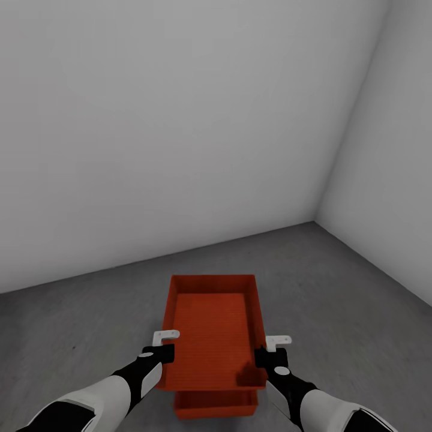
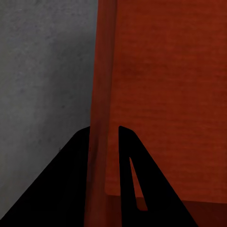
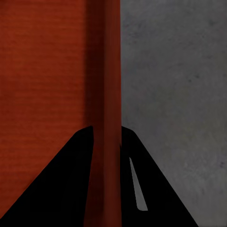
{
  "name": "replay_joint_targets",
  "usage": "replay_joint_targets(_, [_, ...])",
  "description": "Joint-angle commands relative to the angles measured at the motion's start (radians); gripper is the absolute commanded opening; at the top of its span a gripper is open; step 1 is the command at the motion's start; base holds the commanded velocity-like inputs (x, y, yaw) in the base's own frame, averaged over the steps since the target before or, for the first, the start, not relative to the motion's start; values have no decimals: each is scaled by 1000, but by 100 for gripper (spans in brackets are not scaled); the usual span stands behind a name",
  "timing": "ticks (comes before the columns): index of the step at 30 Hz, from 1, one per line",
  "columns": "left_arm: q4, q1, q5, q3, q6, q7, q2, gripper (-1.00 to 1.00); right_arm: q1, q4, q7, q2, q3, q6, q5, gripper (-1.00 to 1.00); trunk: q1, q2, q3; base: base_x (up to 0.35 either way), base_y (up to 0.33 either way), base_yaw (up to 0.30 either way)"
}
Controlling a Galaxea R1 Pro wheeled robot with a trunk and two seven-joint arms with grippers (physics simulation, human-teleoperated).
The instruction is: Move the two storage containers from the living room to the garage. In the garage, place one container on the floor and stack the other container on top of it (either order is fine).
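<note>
Two plain white walls (image 1: pixel 180 120) meet in a corner above a mottled grey concrete floor (image 1: pixel 348 300).

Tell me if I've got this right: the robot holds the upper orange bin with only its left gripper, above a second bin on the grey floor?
Not quite: both grippers hold the upper bin. The head view shows the left gripper and right gripper on opposite walls, above the lower bin on the floor.
</note>
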Motion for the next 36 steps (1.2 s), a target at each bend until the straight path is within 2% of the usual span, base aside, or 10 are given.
replay_joint_targets(1, [-2,-2,-3,62,-28,80,14,-100,1,0,7,0,19,3,-11,-100,1,-1,-1,273,0,0])
replay_joint_targets(12, [-3,-2,-3,61,-28,80,14,-100,1,0,7,0,19,3,-11,-100,1,-1,-3,48,0,0])
replay_joint_targets(36, [-3,-2,-3,61,-28,80,14,-100,1,0,7,0,19,3,-11,-100,1,-1,-38,0,0,0])
